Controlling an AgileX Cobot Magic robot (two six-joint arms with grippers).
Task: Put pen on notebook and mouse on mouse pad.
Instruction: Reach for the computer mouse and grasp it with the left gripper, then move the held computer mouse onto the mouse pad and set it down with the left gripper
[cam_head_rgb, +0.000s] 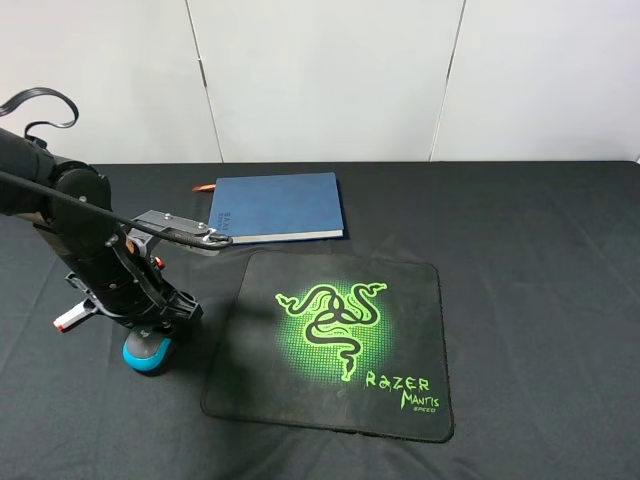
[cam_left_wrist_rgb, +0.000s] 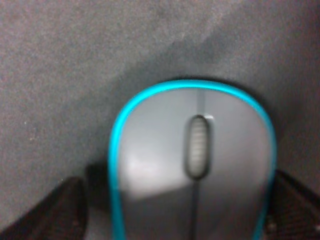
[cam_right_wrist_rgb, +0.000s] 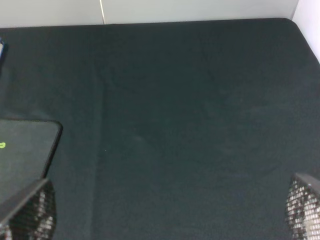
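Mouse: grey top, teal rim, scroll wheel showing in L wrist view. On black-clothed table, front-left area, just off left edge of mouse pad. Not on pad.

Mouse pad: black mat w/ green snake logo and green lettering. Flat, centre-front of table, slightly askew to table's front edge. Nothing on it.

Notebook: dark blue cover, white page edges. Closed, flat, toward table's rear edge, left of centre, just behind pad's rear-left corner. Red-orange ribbon sticking out at its left side. Nothing on cover.

Pen: white w/ red tip. On cloth nr table's left edge, left of mouse. Only one end visible, rest hidden behind L arm. Not on notebook.

L gripper: lowered over mouse. Fingers spread, one each side of mouse body. Dark gap seen btwn one finger and teal rim; other finger right at rim, contact unclear. No firm pinch visible.

R gripper: seen in R wrist view only, above bare cloth beside pad's corner. Fingers spread wide, nothing btwn them.
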